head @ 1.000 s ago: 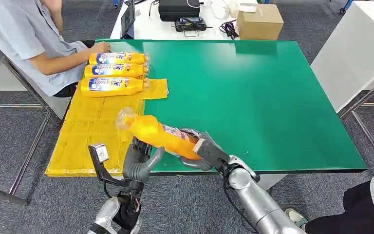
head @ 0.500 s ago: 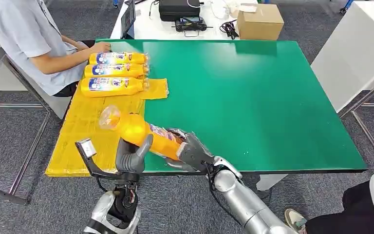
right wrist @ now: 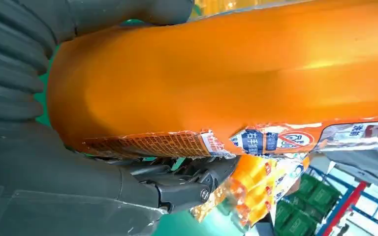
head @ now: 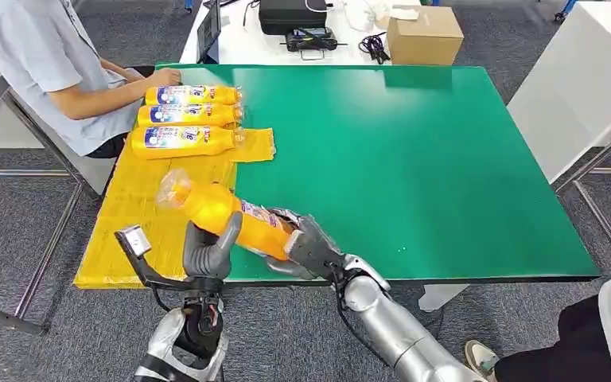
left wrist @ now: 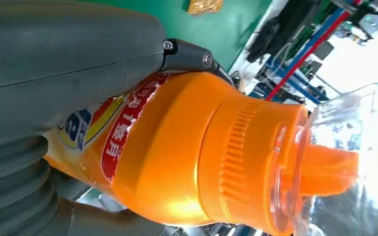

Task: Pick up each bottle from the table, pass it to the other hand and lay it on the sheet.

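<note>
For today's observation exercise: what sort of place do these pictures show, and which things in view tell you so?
Probably a robotics lab or test workshop: a green table on grey carpet, a person seated beside it, and a white bench behind with a black case, cables and a cardboard box.

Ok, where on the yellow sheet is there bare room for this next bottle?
Free: the sheet between the nearest laid bottle and the table's near edge, beneath the held bottle. Crowded: the far end, three bottles packed beside the person's hand.
</note>
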{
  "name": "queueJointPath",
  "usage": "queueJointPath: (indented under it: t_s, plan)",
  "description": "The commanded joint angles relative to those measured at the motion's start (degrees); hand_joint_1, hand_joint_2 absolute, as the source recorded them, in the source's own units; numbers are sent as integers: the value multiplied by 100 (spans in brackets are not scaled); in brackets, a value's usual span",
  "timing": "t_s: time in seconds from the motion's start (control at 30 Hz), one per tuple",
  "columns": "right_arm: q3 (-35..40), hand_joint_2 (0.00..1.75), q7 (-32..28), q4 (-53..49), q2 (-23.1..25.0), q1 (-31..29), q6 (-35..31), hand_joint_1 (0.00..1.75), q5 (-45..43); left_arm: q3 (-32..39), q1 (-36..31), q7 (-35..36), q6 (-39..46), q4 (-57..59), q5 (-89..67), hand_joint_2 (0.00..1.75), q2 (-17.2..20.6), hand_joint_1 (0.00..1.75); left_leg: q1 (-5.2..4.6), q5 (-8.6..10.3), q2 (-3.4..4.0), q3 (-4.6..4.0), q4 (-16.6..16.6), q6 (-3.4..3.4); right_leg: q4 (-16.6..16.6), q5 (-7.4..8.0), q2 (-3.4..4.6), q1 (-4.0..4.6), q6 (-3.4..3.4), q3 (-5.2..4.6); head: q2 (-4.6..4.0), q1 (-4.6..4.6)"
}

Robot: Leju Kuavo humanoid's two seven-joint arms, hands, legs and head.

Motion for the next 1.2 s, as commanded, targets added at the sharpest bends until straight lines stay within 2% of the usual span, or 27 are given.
queueJointPath:
  t_s: [0.03,0.07,0.1,0.13,0.2,0.23,0.3,0.33,0.37,0.4,0.43,0.5,0.53,0.67,0.73,0.77,0.83,0.9,0.93,0.97,1.07,1.13,1.17,1.2]
  plan:
    - [12,175,-53,510,40,-226,601,96,-610,-183,-343,-171,3,167,-180,175,116,175,2,-4,-3,15,-3,-7,-2,-5,-4,2,-10,16,0,0]
    - [27,175,-38,561,39,-258,538,10,-621,-203,-339,-234,26,147,-269,175,116,175,2,-4,-4,16,-2,-6,-2,-6,-5,2,-9,17,0,0]
    - [-17,175,-6,584,64,-254,493,0,-649,-203,-332,-236,28,140,-269,175,117,175,4,-15,-2,41,0,-14,0,-17,-4,6,-21,43,0,2]
    - [-20,175,18,640,101,-285,442,0,-656,-200,-320,-240,33,115,-273,175,124,175,2,-5,-3,17,-2,-7,-1,-6,-4,2,-10,18,0,0]
    - [-73,175,55,707,163,-298,396,0,-721,-189,-309,-297,87,75,-327,175,128,175,4,-15,1,39,-1,-15,1,-16,-2,5,-21,39,0,0]
    - [-75,175,67,725,176,-298,377,0,-736,-188,-307,-343,112,47,-369,175,131,175,1,-3,-4,13,-3,-6,0,-6,-5,2,-10,14,0,0]
    - [-76,175,79,773,191,-303,316,0,-740,-206,-309,-431,166,-30,-476,175,145,175,3,-10,4,22,0,-10,2,-9,3,3,-14,22,0,2]
    - [-82,175,102,815,189,-304,228,0,-717,-258,-328,-490,291,-79,-687,175,184,175,1,-5,6,13,-2,-7,0,-4,5,2,-10,13,0,0]
    - [-125,175,146,834,179,-275,-73,0,-590,-330,-375,-544,563,-69,-1047,175,249,175,4,-18,12,45,-4,-17,1,-16,10,5,-24,42,0,0]
    - [-141,175,143,858,178,-266,-93,0,-585,-329,-374,-544,564,-68,-1050,175,244,175,3,-4,0,10,-1,-8,-1,-5,-2,4,-10,12,0,2]
    - [-143,175,142,863,166,-262,-95,0,-583,-326,-374,-544,564,-66,-1050,175,247,175,4,-6,-5,23,-4,-11,-2,-10,-8,5,-15,25,0,0]
    - [-179,175,249,927,119,-220,-804,0,-168,-415,-454,-630,1012,22,-1661,175,331,175,0,-3,-3,15,-4,-7,-1,-5,-3,1,-10,15,0,0]
    - [-248,175,348,971,89,-181,-1381,0,119,-436,-489,-579,1139,48,-1896,175,398,175,-1,-2,-2,14,-5,-6,-2,-4,-2,0,-9,13,0,0]
    - [-397,175,313,1036,70,-148,-1512,0,169,-377,-492,-550,1141,60,-1971,175,434,175,1,-4,-8,24,-7,-8,-5,-7,-9,1,-12,26,0,0]
    - [-601,175,369,1052,42,-62,-2060,0,325,-404,-541,-417,1353,126,-2351,175,547,175,2,-8,-2,32,-7,-10,-5,-10,-3,3,-16,32,0,0]
    - [-798,175,324,1049,-10,21,-2393,0,443,-392,-603,-348,1752,243,-2912,175,622,175,-1,-4,2,23,-8,-8,-4,-6,0,0,-12,21,0,0]
    - [-1149,175,242,976,-107,169,-2608,0,505,-305,-761,-98,2143,526,-3614,175,740,175,1,-5,-10,32,-10,-12,-5,-12,-13,3,-16,33,0,0]
    - [-1332,175,170,895,-157,253,-2510,0,589,-119,-807,-138,2022,640,-3649,175,736,175,-1,4,-25,22,-14,-7,-11,-6,-25,0,-9,27,0,0]
    - [-1332,175,170,895,-157,253,-2510,0,589,-119,-807,-138,2022,640,-3649,175,736,175,3,0,-34,53,-23,-16,-20,-13,-35,5,-22,60,0,0]
    - [-1332,175,170,895,-157,253,-2510,0,589,-119,-807,-138,2022,640,-3649,175,736,175,0,0,-16,28,-13,-9,-11,-6,-16,1,-12,29,0,0]
    - [-1322,175,173,886,-125,245,-2513,0,616,-127,-797,-139,2018,627,-3651,175,706,175,0,-7,6,23,-5,-9,-3,-6,5,2,-12,20,0,0]
    - [-1316,175,184,885,-109,241,-2520,0,632,-136,-788,-141,2015,617,-3658,175,694,175,-1,-2,0,11,-6,-6,-3,-3,-4,0,-7,10,0,0]
    - [-1316,175,184,885,-109,241,-2520,0,632,-136,-788,-141,2015,617,-3658,175,694,175,2,-12,0,43,-9,-15,-5,-15,-4,4,-21,41,0,0]
    - [-1403,175,206,859,-90,270,-2568,0,673,-155,-816,-12,2159,655,-3923,175,725,175,1,-4,-5,21,-6,-9,-4,-8,-9,2,-13,22,0,2]
